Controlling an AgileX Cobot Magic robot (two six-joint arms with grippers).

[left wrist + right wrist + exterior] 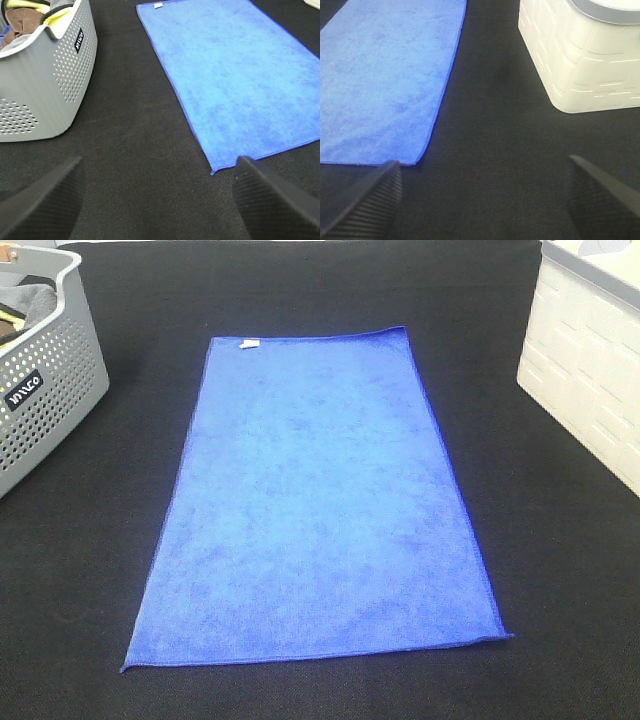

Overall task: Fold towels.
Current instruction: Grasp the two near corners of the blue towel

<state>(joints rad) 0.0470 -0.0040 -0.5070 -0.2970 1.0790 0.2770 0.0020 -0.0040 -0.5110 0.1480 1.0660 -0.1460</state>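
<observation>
White lettering, seemingly "MYACO", is printed on a black label (23, 387) on the grey basket (72, 358); the blue towel (310, 500)'s white tag (248, 343) cannot be read.

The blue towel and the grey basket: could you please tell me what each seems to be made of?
The blue towel looks like microfibre or similar soft cloth: matte, mottled short pile and a stitched hem. The grey basket seems moulded plastic, smooth with a slight sheen, its walls pierced by rows of small holes.
</observation>
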